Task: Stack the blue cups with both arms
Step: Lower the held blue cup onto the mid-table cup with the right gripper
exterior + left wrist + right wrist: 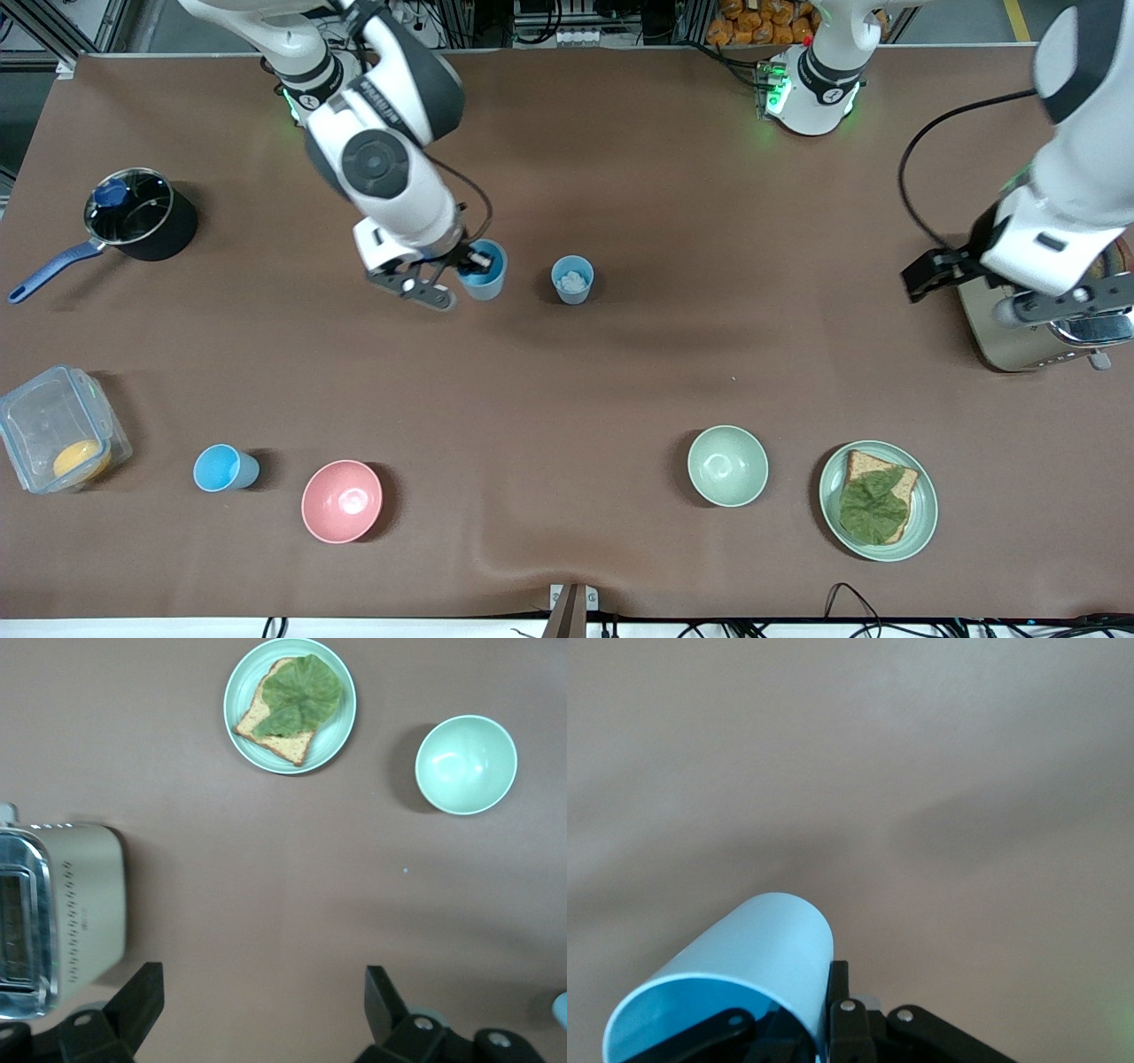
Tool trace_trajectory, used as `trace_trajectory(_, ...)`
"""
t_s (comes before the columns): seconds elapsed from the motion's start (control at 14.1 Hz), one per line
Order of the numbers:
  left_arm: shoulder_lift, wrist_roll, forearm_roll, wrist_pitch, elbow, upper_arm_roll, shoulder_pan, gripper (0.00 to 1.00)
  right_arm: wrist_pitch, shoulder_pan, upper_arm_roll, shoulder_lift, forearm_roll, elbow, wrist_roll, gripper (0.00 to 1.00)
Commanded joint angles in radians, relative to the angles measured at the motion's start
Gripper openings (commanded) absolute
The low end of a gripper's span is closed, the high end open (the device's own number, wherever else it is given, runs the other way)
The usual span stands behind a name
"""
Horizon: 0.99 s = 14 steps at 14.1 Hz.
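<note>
Not stacked yet. Right end effector (pixel 467 264) shut tight on the rim of one blue cup (pixel 484 269), near the middle of the surface (pixel 620 177). Just beside it, toward the left arm's end, a second blue cup (pixel 572 279) with something white and lumpy inside. Third blue cup (pixel 225 468), the sky-blue one, much nearer the front camera, beside the pink bowl (pixel 342 501). Probably the carry step now, with the drop into another cup left to do. The held cup is off the surface.

Left end effector (pixel 261 1014) wide open, holding nothing, over the surface next to the toaster (pixel 1036 328) at the left arm's end. Moving there.

Right wrist view: held cup (pixel 735 983) up close, tipped, with one finger inside the rim and one outside. Not clear from the front view. Left wrist view: black fingers (pixel 133 1005) spread apart, plus the toaster slots, the bread and leaf on the plate (pixel 290 704), and the green bowl (pixel 466 764). No cups shown whole there. Only the front view shows all three cups together.
</note>
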Motion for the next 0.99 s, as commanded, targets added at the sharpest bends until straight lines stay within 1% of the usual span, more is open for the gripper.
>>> trace_trajectory(0.0,-0.048,0.118,-0.064,-0.032,-0.008,0.098,-0.036,1.0,-0.009,0.063,-0.004,0.079,-0.001,0.108,0.122,0.0)
trace_trajectory(0.07,-0.057,0.132,-0.07,-0.049,-0.011,0.134,-0.051,1.0,-0.01,0.082,-0.005,0.102,-0.001,0.134,0.155,0.0)
trace_trajectory(0.21,-0.061,0.163,-0.076,-0.068,-0.008,0.143,-0.045,1.0,-0.009,0.105,-0.005,0.141,-0.001,0.162,0.189,0.0)
trace_trajectory(0.36,-0.062,0.201,-0.107,-0.068,-0.004,0.154,-0.037,1.0,-0.006,0.118,-0.004,0.179,0.001,0.19,0.221,0.0)
trace_trajectory(0.43,-0.062,0.225,-0.113,-0.069,-0.002,0.166,-0.039,1.0,-0.004,0.135,-0.002,0.185,0.012,0.204,0.242,0.0)
trace_trajectory(0.5,-0.064,0.239,-0.117,-0.071,-0.001,0.169,-0.04,1.0,-0.004,0.155,-0.005,0.19,0.054,0.219,0.255,0.0)
trace_trajectory(0.57,-0.07,0.242,-0.117,-0.074,-0.001,0.171,-0.04,1.0,-0.001,0.157,-0.007,0.195,0.088,0.221,0.255,0.0)
trace_trajectory(0.64,-0.074,0.241,-0.117,-0.075,-0.001,0.172,-0.04,1.0,0.013,0.158,-0.005,0.205,0.096,0.221,0.262,0.0)
trace_trajectory(0.92,-0.085,0.241,-0.114,-0.1,-0.002,0.171,-0.039,1.0,0.02,0.181,-0.008,0.225,0.099,0.199,0.27,0.0)
